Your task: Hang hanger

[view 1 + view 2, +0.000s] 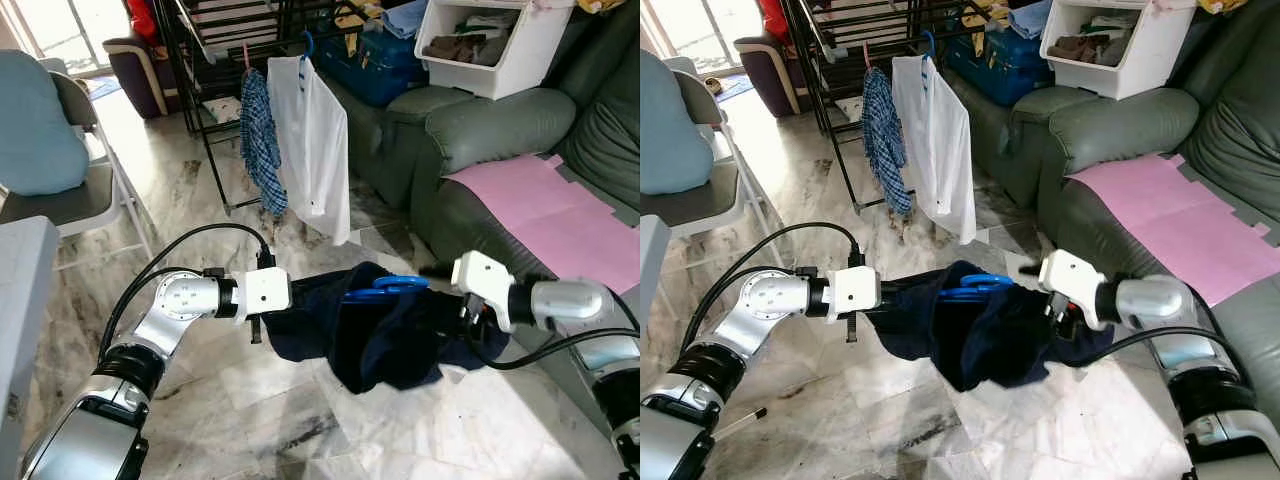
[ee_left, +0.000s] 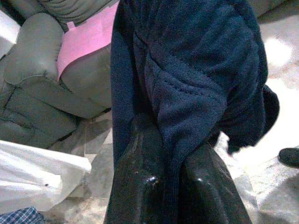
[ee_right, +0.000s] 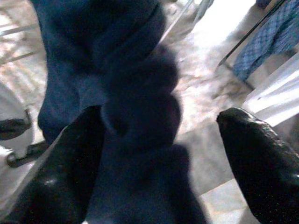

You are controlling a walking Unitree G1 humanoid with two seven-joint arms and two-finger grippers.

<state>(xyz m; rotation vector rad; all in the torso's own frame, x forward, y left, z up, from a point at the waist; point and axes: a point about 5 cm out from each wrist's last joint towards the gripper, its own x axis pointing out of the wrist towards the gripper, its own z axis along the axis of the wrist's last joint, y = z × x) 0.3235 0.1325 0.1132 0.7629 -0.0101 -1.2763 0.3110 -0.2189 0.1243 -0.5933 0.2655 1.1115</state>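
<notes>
A dark navy fleece garment [image 1: 385, 335] hangs in a bunch between my two arms above the marble floor. A blue hanger [image 1: 385, 288] pokes out at its top. My left gripper [image 2: 170, 140] is shut on a fold of the navy fabric at the garment's left side. My right gripper [image 3: 161, 116] is open at the garment's right side, its fingers [image 3: 70, 158] spread wide, with navy cloth bulging between them. A black drying rack [image 1: 215, 60] stands ahead on the left, carrying a white shirt [image 1: 315, 140] on a blue hanger and a blue plaid shirt [image 1: 262, 140].
A grey-green sofa [image 1: 480, 130] with a pink sheet [image 1: 560, 210] runs along the right. A white bin [image 1: 495, 45] and a blue case [image 1: 375, 60] sit on its far end. A folding chair [image 1: 60, 190] with a blue cushion stands at the left.
</notes>
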